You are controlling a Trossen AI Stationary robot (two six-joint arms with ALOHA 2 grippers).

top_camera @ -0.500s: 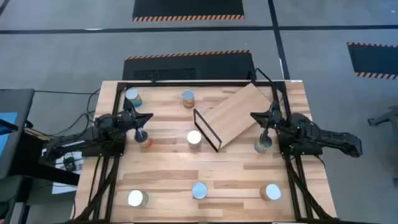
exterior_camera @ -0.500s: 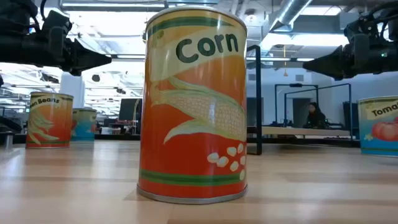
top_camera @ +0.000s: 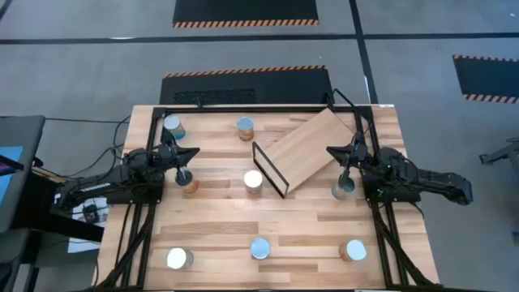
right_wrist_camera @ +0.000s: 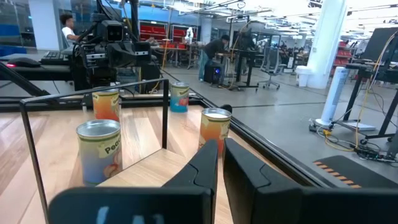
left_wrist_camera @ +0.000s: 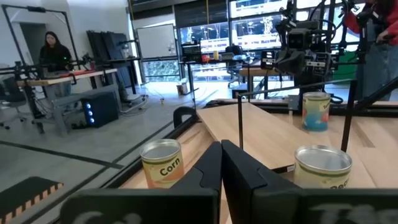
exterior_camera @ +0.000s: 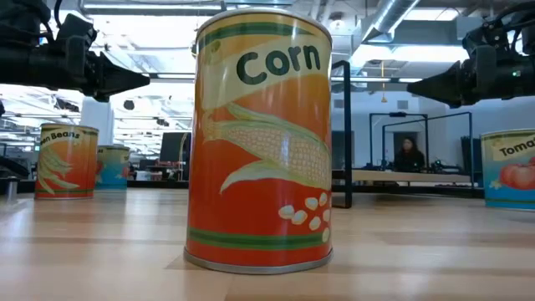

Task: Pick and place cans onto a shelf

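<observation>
Cans [top_camera: 253, 180] seemingly between both grippers

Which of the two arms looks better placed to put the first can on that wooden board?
Probably the right. The right gripper hovers by a grey-topped can right beside the light-wood shelf board; the left gripper, by an orange-sided can, sits farther away. No can is on the shelf yet.

Background person [exterior_camera: 409, 155] seemingly shifted left.

Open-plan robotics lab: desks [left_wrist_camera: 62, 78], monitors [left_wrist_camera: 214, 45], exposed ceiling ducts [exterior_camera: 401, 17], striped floor mats [top_camera: 246, 11].
</observation>
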